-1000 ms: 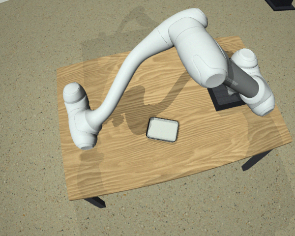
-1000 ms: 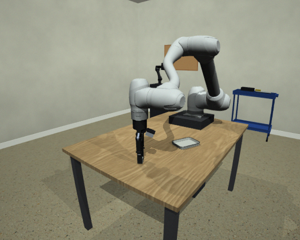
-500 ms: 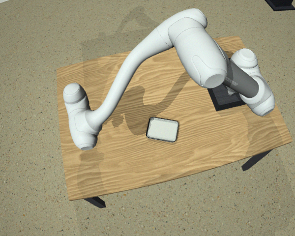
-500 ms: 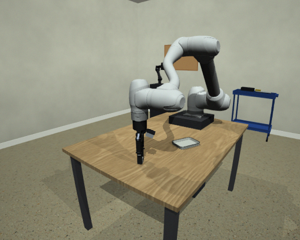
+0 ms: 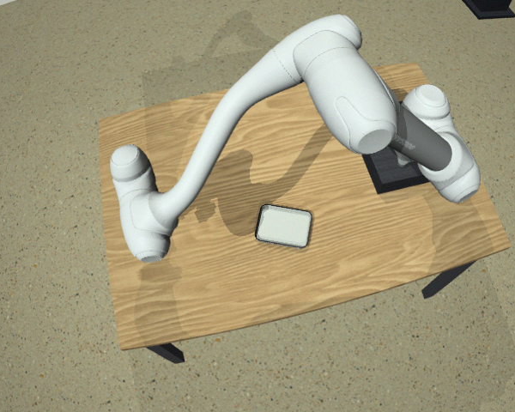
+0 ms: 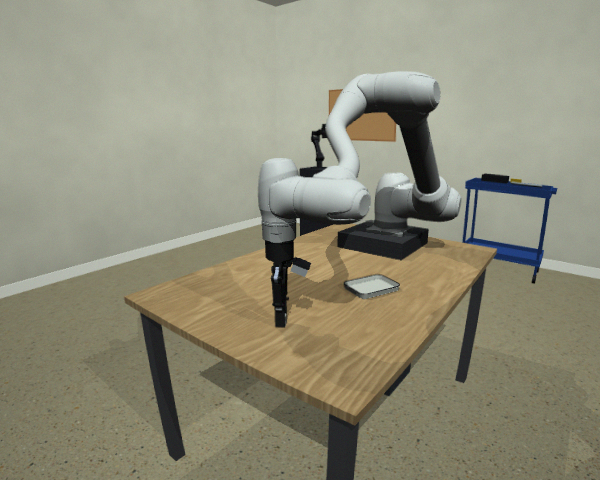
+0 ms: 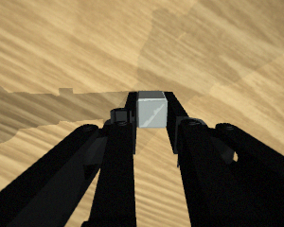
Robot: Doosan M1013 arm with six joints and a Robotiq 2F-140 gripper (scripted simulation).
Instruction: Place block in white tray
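One grey block (image 7: 150, 110) gripped in the hand (image 7: 151, 118), low over the worktop (image 6: 228, 310), white tray (image 5: 284, 225) well apart.

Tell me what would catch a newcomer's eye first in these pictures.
First the big white arm, bent high over the wooden table from its dark base at the far end. Its black pincer points down near the table's left side, shut on a small grey block. A white tray lies apart near the table's middle, nothing in it.
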